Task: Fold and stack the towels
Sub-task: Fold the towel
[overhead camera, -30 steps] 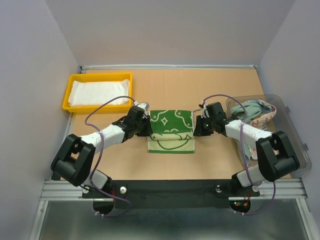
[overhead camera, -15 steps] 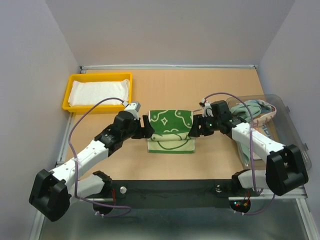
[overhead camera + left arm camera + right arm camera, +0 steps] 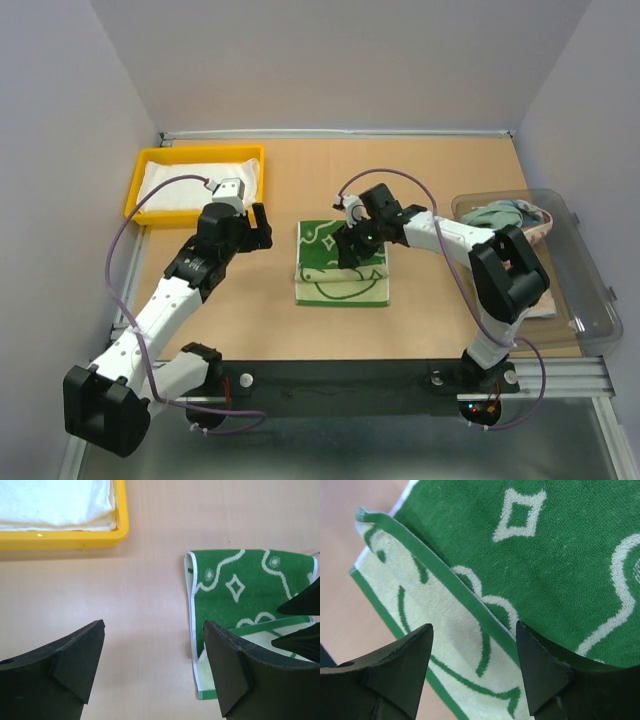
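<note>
Both sets of jaws stand spread apart with nothing between them. The left gripper (image 3: 257, 224) hangs over bare table (image 3: 430, 175), at about 9 o'clock from the green towel (image 3: 340, 264) and apart from it. Its wrist view shows only tabletop between the two dark fingers (image 3: 70, 660), with the towel's white-edged fold just off to 3 o'clock. The right gripper (image 3: 346, 250) hovers low over the same towel, near its middle, its arm reaching in from 3 o'clock. From that wrist the released fingers (image 3: 395, 665) frame the cloth below. I cannot tell whether their tips touch the fabric, but they pinch nothing.

The green towel lies flat near the centre of the table, folded over on itself. A dark green layer with white diamond and curl marks (image 3: 560, 555) covers the far part. A pale cream layer with green lines shows as a strip along the 6 o'clock edge.

A white towel (image 3: 195, 182) lies folded inside the yellow tray (image 3: 133, 195), which sits at about 10 o'clock on the table. In the left wrist view the tray's rim (image 3: 65, 539) and the white cloth (image 3: 55, 502) fill the 11 o'clock corner. At 3 o'clock on the table a clear bin (image 3: 575, 300) holds a bundle of pale teal and printed towels (image 3: 505, 218) at its far end.
</note>
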Tool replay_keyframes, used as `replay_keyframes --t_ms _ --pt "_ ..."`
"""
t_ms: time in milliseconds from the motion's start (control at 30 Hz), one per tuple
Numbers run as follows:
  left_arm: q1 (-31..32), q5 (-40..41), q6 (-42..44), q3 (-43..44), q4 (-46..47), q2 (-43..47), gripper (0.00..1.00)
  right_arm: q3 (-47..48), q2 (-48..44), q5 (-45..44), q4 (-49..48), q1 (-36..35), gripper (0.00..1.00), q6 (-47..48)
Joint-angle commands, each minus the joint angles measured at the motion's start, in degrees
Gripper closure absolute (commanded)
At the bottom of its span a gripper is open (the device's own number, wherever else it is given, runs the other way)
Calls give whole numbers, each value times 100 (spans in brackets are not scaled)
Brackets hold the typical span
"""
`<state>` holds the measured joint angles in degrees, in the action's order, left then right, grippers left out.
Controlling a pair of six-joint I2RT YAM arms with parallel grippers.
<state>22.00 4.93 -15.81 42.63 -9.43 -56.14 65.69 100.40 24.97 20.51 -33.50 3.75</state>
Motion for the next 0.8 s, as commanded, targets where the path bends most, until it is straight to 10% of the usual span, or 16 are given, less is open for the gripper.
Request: replay_keyframes --t_ms 0,767 --pt "-99 325 298 -229 301 367 9 321 234 -89 49 -104 28 530" --pt "-231 237 342 -229 319 385 10 -223 59 245 445 -579 32 566"
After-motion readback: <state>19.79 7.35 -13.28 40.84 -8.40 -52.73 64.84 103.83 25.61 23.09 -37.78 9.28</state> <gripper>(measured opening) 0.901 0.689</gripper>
